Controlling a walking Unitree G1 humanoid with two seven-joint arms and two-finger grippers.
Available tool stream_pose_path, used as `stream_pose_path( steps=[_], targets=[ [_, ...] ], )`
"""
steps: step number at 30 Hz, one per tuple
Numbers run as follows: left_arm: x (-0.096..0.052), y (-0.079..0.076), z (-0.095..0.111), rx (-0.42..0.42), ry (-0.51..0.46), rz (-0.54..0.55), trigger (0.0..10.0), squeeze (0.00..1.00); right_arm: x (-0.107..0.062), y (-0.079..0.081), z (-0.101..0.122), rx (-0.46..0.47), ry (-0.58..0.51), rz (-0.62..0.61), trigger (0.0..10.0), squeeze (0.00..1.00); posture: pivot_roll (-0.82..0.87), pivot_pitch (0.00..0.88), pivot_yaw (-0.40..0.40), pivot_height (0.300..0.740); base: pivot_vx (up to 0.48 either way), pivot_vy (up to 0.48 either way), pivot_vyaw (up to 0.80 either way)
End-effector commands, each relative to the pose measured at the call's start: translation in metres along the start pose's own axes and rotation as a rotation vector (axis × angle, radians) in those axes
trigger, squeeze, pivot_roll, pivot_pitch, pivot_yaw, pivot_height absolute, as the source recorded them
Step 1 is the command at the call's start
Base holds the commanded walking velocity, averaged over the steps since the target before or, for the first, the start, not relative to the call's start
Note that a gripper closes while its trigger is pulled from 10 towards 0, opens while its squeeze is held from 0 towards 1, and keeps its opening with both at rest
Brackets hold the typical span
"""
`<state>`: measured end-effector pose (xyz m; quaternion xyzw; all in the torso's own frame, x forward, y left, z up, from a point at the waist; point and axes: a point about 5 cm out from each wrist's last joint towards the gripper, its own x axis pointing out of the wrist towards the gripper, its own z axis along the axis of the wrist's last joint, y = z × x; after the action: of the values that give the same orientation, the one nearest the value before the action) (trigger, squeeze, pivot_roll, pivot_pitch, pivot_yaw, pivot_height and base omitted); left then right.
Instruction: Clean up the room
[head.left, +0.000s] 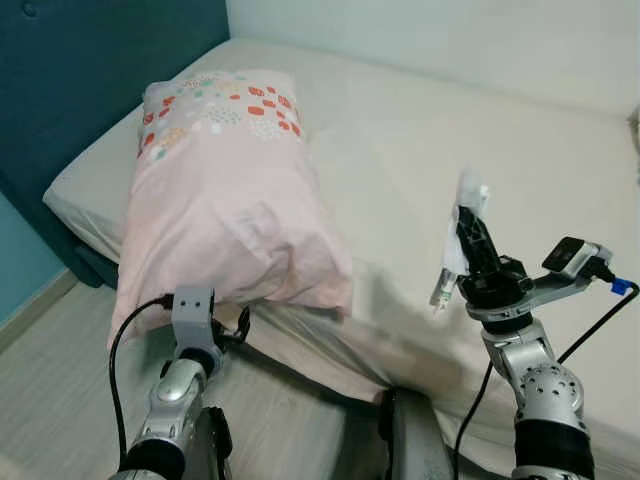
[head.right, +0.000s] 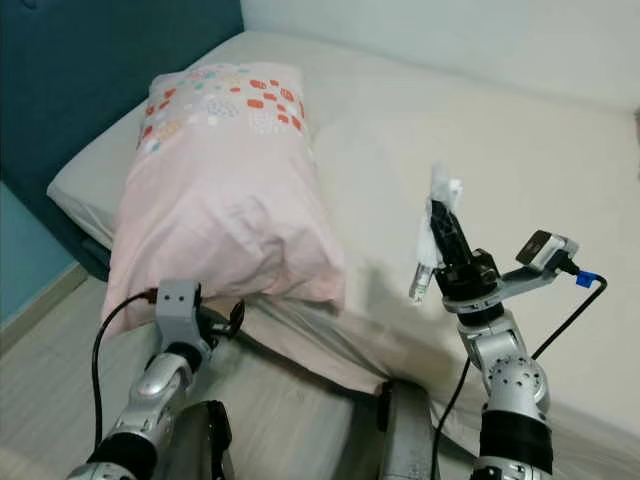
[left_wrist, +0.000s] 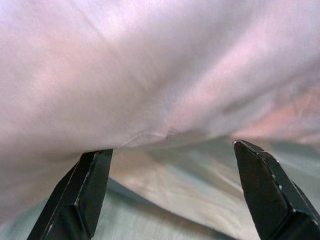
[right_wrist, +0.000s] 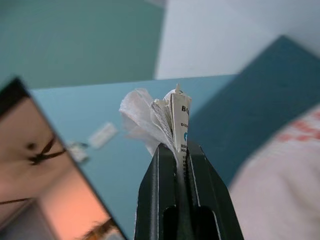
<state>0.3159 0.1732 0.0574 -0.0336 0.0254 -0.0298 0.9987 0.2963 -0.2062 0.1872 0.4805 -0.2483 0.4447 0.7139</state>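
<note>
Now the right gripper (head.left: 470, 222) is pinching a white wrapper (head.left: 462, 232) above the bed (head.left: 520, 150). Down at the bed's front edge, the left gripper (left_wrist: 172, 187) is holding its fingers wide under the pink pillow (head.left: 220, 200).

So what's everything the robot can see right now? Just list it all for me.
pillow: one, pale pink with a patch of red, orange and teal spots at its far end, lying on the bed's left side, its near end hanging over the edge.
bed: one, cream sheet, fills most of the head views.
headboard: one, dark teal, at the bed's left.
floor: light wood look, near left.
wrapper scraps: a small white bunch of crumpled paper and plastic, held up above the bed.
left gripper: one, black fingers apart, right at the pillow's overhanging near end.
right gripper: one, black fingers pinched on the wrapper scraps, raised over the bed's right half.
</note>
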Motion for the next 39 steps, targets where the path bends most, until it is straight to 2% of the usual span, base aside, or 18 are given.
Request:
stream_pose_path(
  steps=[1, 5, 9, 14, 19, 20, 23, 27, 29, 30, 32, 33, 34, 36, 37, 38, 39],
  targets=[
    [-0.001, 0.008, 0.002, -0.04, -0.009, 0.024, 10.0, 0.0, 0.004, 0.007, -0.003, 0.035, 0.009, 0.052, 0.0, 0.0, 0.0, 0.109, -0.015, 0.482, 0.0, 0.0, 0.0],
    [0.002, 0.01, 0.006, -0.086, -0.012, 0.036, 10.0, 0.0, 0.005, 0.002, -0.007, 0.038, 0.017, 0.003, 0.0, 0.0, 0.01, 0.108, -0.02, 0.482, 0.0, 0.0, 0.0],
    [0.006, 0.019, 0.014, -0.08, -0.026, 0.082, 10.0, 0.0, 0.005, 0.004, -0.011, 0.027, 0.045, 0.042, 0.0, 0.0, 0.01, 0.105, -0.024, 0.486, 0.0, 0.0, 0.0],
    [0.009, 0.029, 0.026, -0.092, -0.064, 0.121, 10.0, 0.0, 0.004, 0.012, -0.013, 0.058, 0.06, 0.065, 0.0, 0.0, 0.01, 0.105, -0.028, 0.509, 0.0, 0.0, 0.0],
    [0.014, 0.06, 0.059, -0.071, -0.126, 0.217, 10.0, 0.0, 0.011, 0.016, -0.02, 0.076, 0.096, 0.078, 0.0, 0.0, 0.01, 0.104, -0.027, 0.532, -0.192, 0.0, 0.0],
    [0.014, 0.06, 0.059, -0.071, -0.126, 0.217, 10.0, 0.0, 0.011, 0.016, -0.02, 0.076, 0.096, 0.078, 0.0, 0.0, 0.01, 0.104, -0.027, 0.532, -0.48, 0.0, 0.0],
    [0.012, 0.076, 0.078, -0.056, -0.19, 0.258, 10.0, 0.0, 0.017, 0.018, -0.027, 0.074, 0.134, 0.086, 0.0, 0.0, 0.02, 0.101, -0.029, 0.546, -0.32, 0.0, 0.0],
    [0.007, 0.082, 0.074, -0.036, -0.163, 0.248, 10.0, 0.0, 0.02, 0.018, -0.033, 0.065, 0.17, 0.078, 0.0, 0.0, 0.02, 0.101, -0.03, 0.56, 0.0, 0.0, 0.0],
    [0.004, 0.078, 0.058, -0.019, -0.079, 0.185, 10.0, 0.0, 0.02, 0.016, -0.036, 0.059, 0.195, 0.066, 0.0, 0.0, 0.02, 0.101, -0.031, 0.569, 0.0, 0.0, 0.0],
    [0.001, 0.071, 0.049, 0.019, -0.032, 0.124, 10.0, 0.0, 0.02, 0.016, -0.038, 0.057, 0.205, 0.059, 0.0, 0.0, 0.02, 0.103, -0.031, 0.574, 0.0, 0.0, 0.0],
    [-0.001, 0.067, 0.042, 0.045, 0.0, 0.082, 10.0, 0.0, 0.02, 0.016, -0.039, 0.056, 0.212, 0.054, 0.0, 0.0, 0.02, 0.103, -0.031, 0.578, 0.0, 0.0, 0.0],
    [-0.005, 0.057, 0.034, 0.075, 0.045, -0.003, 10.0, 0.0, 0.02, 0.015, -0.039, 0.055, 0.219, 0.051, 0.0, 0.0, 0.02, 0.104, -0.032, 0.583, 0.0, 0.0, 0.0],
    [-0.005, 0.057, 0.034, 0.075, 0.045, -0.003, 10.0, 0.0, 0.02, 0.015, -0.039, 0.055, 0.219, 0.051, 0.0, 0.0, 0.02, 0.104, -0.032, 0.583, 0.0, 0.0, 0.0],
    [-0.012, 0.039, 0.023, 0.094, 0.098, -0.17, 10.0, 0.0, 0.019, 0.015, -0.04, 0.05, 0.227, 0.043, 0.0, 0.0, 0.02, 0.105, -0.034, 0.592, 0.0, 0.0, 0.0],
    [-0.012, 0.039, 0.023, 0.094, 0.098, -0.17, 10.0, 0.0, 0.019, 0.015, -0.04, 0.05, 0.227, 0.043, 0.0, 0.0, 0.02, 0.105, -0.034, 0.592, 0.0, 0.0, 0.0],
    [-0.02, 0.025, 0.024, 0.06, 0.104, -0.324, 10.0, 0.0, 0.019, 0.015, -0.04, 0.044, 0.234, 0.036, 0.0, 0.0, 0.02, 0.104, -0.034, 0.601, 0.0, 0.0, 0.0],
    [-0.02, 0.025, 0.024, 0.06, 0.104, -0.324, 10.0, 0.0, 0.019, 0.015, -0.04, 0.044, 0.234, 0.036, 0.0, 0.0, 0.02, 0.104, -0.034, 0.601, 0.0, 0.0, 0.0]
  ],
)
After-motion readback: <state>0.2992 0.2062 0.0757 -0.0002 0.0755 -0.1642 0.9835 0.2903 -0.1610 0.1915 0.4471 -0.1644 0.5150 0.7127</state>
